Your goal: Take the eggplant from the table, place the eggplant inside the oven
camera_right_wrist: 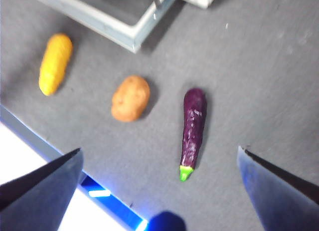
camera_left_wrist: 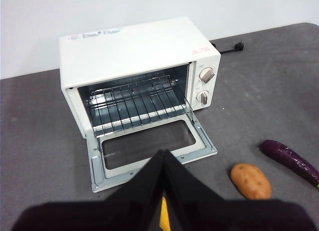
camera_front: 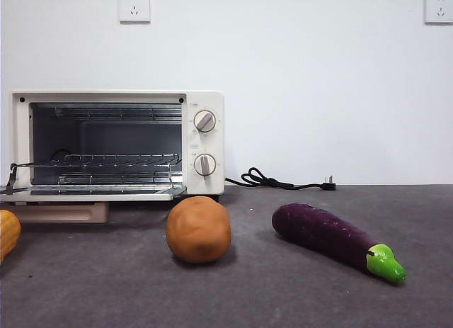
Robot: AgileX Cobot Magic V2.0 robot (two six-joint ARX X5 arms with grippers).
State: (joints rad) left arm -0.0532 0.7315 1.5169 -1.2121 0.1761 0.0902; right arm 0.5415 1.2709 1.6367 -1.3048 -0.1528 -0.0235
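In the front view we see the eggplant (camera_front: 333,239) lying on the table (camera_front: 106,292), right of a brown potato-like ball (camera_front: 198,229), stem cap nearest the camera. The oven (camera_front: 117,145) stands behind with its door dropped open; no gripper shows here.

From the left wrist, our left gripper (camera_left_wrist: 163,156) has its jaws pressed together above the open door, the eggplant (camera_left_wrist: 291,160) well apart.

From the right wrist, our right gripper (camera_right_wrist: 159,158) spreads its jaws wide, and the eggplant (camera_right_wrist: 193,126) lies between them on the table below, untouched, beside the ball (camera_right_wrist: 130,98) and a yellow corn-like item (camera_right_wrist: 55,63).
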